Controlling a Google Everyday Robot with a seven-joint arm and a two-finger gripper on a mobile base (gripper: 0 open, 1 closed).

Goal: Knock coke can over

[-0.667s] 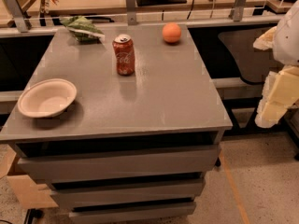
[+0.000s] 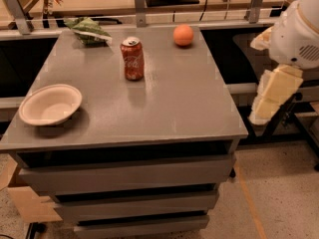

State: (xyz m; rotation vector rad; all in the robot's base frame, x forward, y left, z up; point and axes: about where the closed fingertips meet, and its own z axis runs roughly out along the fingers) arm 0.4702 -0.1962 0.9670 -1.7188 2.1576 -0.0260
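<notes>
The coke can is a red can with white script and a silver top. It stands upright on the grey table, in the back half and left of centre. My gripper hangs from the white arm off the table's right edge, well right of the can and well above the height of the tabletop. It touches nothing.
An orange ball lies at the back of the table, right of the can. A green bag lies at the back left. A white bowl sits at the front left. Desks with cables stand behind the table.
My arm and gripper have moved a little to the left, closer to the table's right edge. The can, ball, bowl and bag have not moved.
</notes>
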